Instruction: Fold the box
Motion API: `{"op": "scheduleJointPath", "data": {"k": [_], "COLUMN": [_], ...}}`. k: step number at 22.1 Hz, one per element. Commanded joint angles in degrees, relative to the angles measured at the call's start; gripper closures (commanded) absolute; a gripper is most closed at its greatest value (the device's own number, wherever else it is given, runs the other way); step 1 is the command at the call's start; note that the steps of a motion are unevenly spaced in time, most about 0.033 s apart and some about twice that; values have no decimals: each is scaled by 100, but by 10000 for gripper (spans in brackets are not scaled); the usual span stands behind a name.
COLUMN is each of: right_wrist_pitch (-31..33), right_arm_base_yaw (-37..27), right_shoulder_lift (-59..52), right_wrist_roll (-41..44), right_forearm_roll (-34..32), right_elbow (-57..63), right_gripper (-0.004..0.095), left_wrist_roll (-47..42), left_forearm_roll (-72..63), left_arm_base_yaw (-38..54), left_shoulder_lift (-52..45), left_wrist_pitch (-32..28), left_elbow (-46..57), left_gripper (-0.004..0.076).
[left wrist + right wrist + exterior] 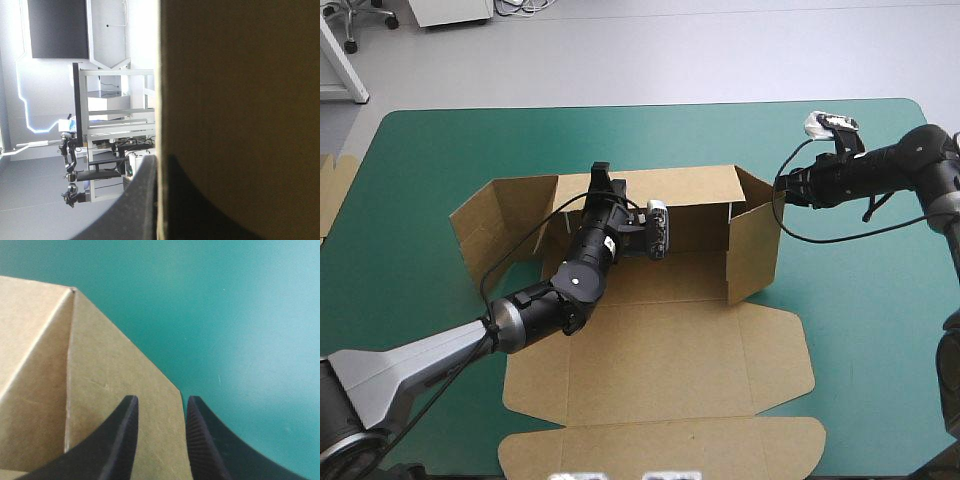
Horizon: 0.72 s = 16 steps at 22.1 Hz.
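Observation:
The brown box (pixel 670 350) lies in the middle of the teal-green table, its base and lid flat and its far wall (pixel 690 190) raised. My left gripper (pixel 601 180) is at the left part of that far wall. In the left wrist view the gripper (pixel 160 159) is shut on the board's edge (pixel 235 100), one black finger on each face. The right side wall (pixel 752 245) stands up. My right gripper (pixel 778 192) is at its upper far corner. In the right wrist view the gripper (pixel 161 399) is part open, with the wall's corner (pixel 115 370) between the fingers.
An edge of more brown board (pixel 332 190) shows at the table's left edge. A left flap (pixel 500 225) of the box stands half raised. Bare teal-green cover (pixel 870 310) stretches right of the box to the table's edge.

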Motion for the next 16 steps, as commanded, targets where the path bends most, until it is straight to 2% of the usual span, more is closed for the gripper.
{"op": "scheduleJointPath", "data": {"k": [1, 5, 10, 16], "right_wrist_pitch": [-464, -729, -861, -842], "right_arm_base_yaw": [-21, -21, -21, -21], "right_shoulder_lift": [-598, -902, -1414, -1458], "right_wrist_roll": [-671, -1384, -2357, -2635], "right_forearm_roll": [780, 1114, 1931, 2125], "right_elbow": [420, 1082, 1875, 1923], "right_gripper": [598, 598, 598, 598], "left_wrist_roll": [-82, -82, -82, -165], "left_forearm_roll": [255, 255, 255, 255], "left_arm_base_yaw": [-10, -10, -10, -10], "left_shoulder_lift": [-229, -229, -229, -229], "left_wrist_pitch": [240, 240, 252, 241], "left_elbow": [-151, -151, -151, -151], "left_gripper": [734, 734, 734, 734]}}
